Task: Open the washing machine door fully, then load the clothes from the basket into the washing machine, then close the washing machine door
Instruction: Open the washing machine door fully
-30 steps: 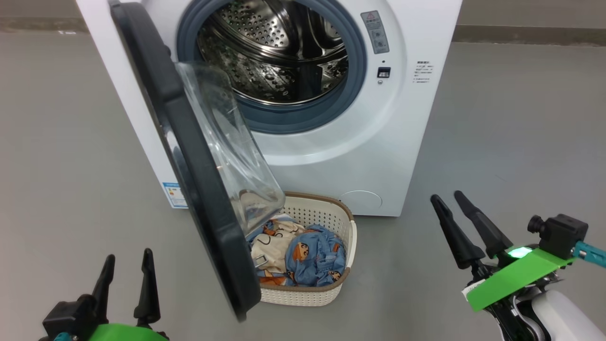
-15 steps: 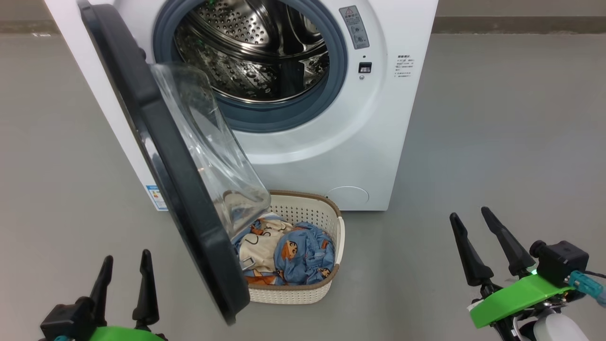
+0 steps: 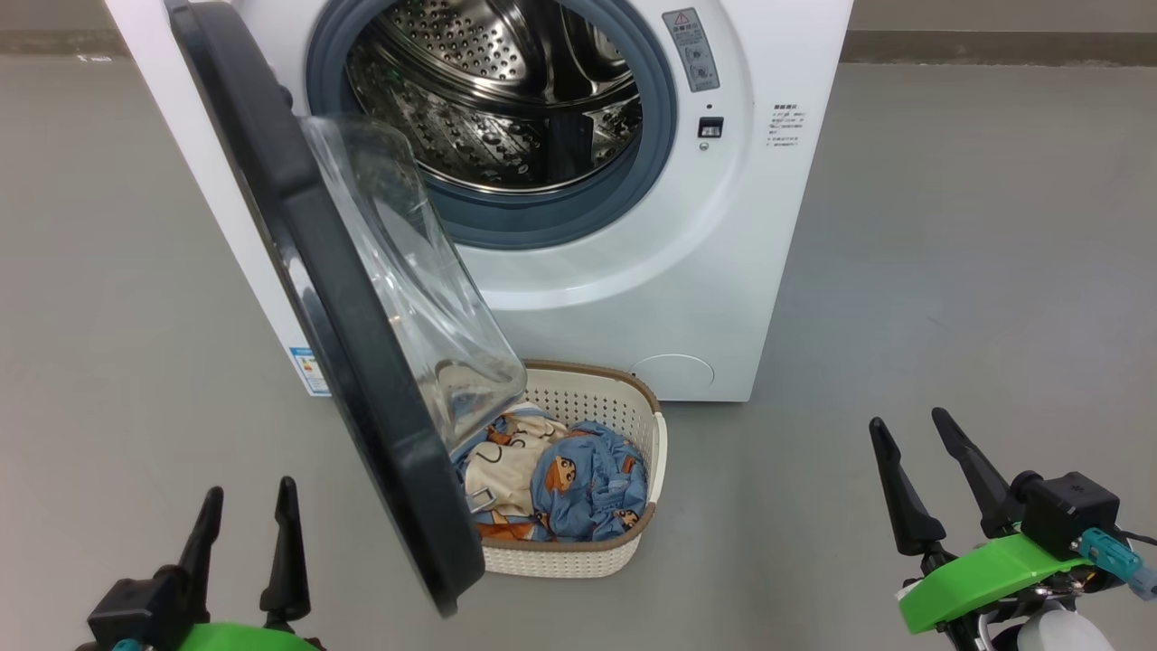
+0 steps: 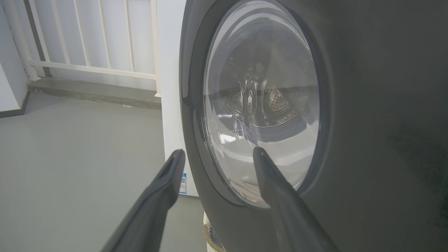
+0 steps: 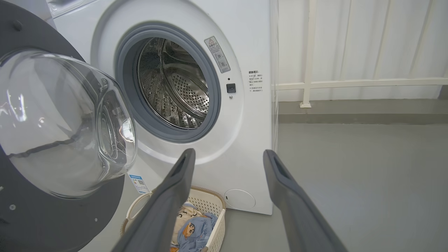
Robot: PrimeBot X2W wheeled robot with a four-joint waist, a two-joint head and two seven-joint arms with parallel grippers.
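Door-opening step unfinished: washing machine door (image 3: 352, 362) half-swung at 10 o'clock, overhanging basket (image 3: 560, 561), clothes (image 3: 578, 488) inside, before washing machine (image 3: 723, 271); door-basket contact unclear. Left gripper (image 3: 250, 488), 7 o'clock, right gripper (image 3: 907, 419), 4 o'clock: both spread, empty. Next: push door wider.

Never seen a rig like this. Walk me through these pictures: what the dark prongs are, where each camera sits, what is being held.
This is a wheeled robot with two arms. The paired dark prongs are its hands: the left hand and the right hand, both open, holding nothing. One picture comes from a camera on its head, looking down; the other two from cameras on its wrists, each looking along its own hand. A white washing machine stands ahead, its door swung open, the steel drum showing. On the floor before it sits a small basket of blue and cream clothes, partly behind the door. The left wrist camera faces the door's outer side.
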